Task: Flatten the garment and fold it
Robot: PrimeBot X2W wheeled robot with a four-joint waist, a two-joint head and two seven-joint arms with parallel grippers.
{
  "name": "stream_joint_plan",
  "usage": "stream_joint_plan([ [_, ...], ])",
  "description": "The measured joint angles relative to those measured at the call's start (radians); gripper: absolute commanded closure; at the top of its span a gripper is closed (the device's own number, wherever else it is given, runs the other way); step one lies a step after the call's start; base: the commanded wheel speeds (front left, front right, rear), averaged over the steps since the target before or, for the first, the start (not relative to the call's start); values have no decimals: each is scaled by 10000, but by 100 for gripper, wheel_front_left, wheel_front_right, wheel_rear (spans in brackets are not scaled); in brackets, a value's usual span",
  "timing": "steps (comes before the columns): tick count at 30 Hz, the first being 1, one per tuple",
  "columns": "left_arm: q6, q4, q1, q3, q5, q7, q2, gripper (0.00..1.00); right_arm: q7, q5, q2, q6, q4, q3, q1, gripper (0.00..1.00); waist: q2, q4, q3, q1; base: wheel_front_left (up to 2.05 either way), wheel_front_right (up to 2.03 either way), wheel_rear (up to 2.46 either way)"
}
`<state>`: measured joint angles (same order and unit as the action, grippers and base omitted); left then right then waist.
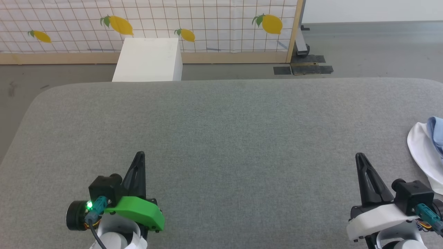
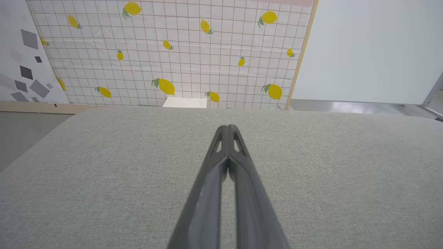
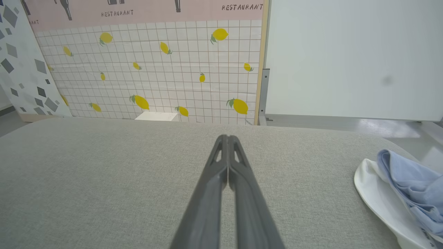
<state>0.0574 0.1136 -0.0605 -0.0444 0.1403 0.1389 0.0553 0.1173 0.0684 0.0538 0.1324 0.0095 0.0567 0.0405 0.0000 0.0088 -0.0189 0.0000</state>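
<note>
The garment (image 1: 432,145) is a crumpled light blue shirt with a white part, lying at the far right edge of the grey padded surface (image 1: 221,131) and cut off by the frame. In the right wrist view the garment (image 3: 408,183) sits at the lower right, blue folds over white cloth. My right gripper (image 1: 360,158) is shut and empty, a short way left of the garment. My left gripper (image 1: 139,156) is shut and empty at the lower left, far from it. Both pairs of fingers (image 2: 226,129) (image 3: 225,140) point away over bare fabric.
A white box (image 1: 148,59) stands on the floor beyond the surface's far edge. Behind it is a lemon-print grid panel (image 1: 207,24) with a wooden frame. Grey floor (image 1: 373,48) lies to the far right. The surface's rounded left edge (image 1: 20,124) drops to the floor.
</note>
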Motion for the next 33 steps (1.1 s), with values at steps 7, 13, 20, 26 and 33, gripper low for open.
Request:
stream_joint_plan([
  [7, -67, -107, 50, 36, -92, -144, 0, 100, -117, -67, -2, 0, 0, -61, -6, 100, 0, -9, 20, 0, 0, 0, 0],
  [13, -75, -222, 117, 67, -290, -245, 0, 100, -217, -82, -2, 0, -2, -123, -12, 100, 0, -17, 37, 0, 0, 0, 0],
  [20, -155, -305, 146, 117, -443, -410, 0, 100, -337, -165, -2, 0, -4, -174, -35, 100, 0, -26, 56, 0, 0, 0, 0],
  [26, -213, -403, 203, 163, -531, -510, 0, 100, -430, -196, -2, 0, -6, -213, -87, 100, 0, -34, 73, 0, 0, 0, 0],
  [33, -247, -541, 232, 221, -616, -671, -2, 100, -558, -270, -2, 0, -8, -265, -163, 100, 0, -43, 93, 0, 0, 0, 0],
])
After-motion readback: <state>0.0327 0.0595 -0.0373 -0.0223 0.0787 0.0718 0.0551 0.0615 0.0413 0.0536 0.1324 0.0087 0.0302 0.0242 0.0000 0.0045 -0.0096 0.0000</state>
